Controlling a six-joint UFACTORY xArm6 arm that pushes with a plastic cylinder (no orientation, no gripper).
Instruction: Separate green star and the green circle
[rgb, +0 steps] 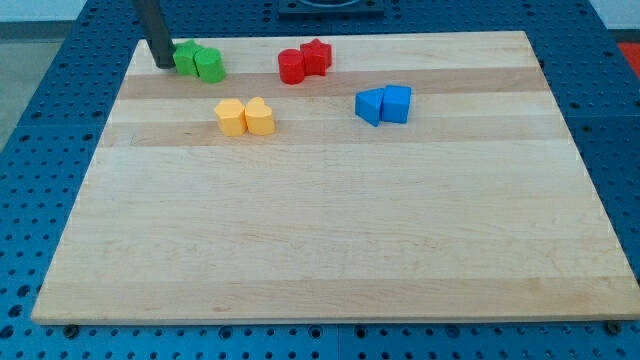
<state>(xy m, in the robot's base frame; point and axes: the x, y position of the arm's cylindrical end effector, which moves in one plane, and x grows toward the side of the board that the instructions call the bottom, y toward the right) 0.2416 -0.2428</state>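
Note:
The green star (186, 58) and the green circle (210, 66) sit touching each other near the view's top left of the wooden board (330, 230). The star is on the left, the circle on the right. My tip (163, 64) rests on the board just left of the green star, touching or almost touching it. The dark rod rises from there out of the view's top.
Two red blocks (304, 61) sit together right of the green pair. Two yellow blocks (245, 117) sit together below the green pair. Two blue blocks (383, 105) sit together further right. The board's left edge is close to my tip.

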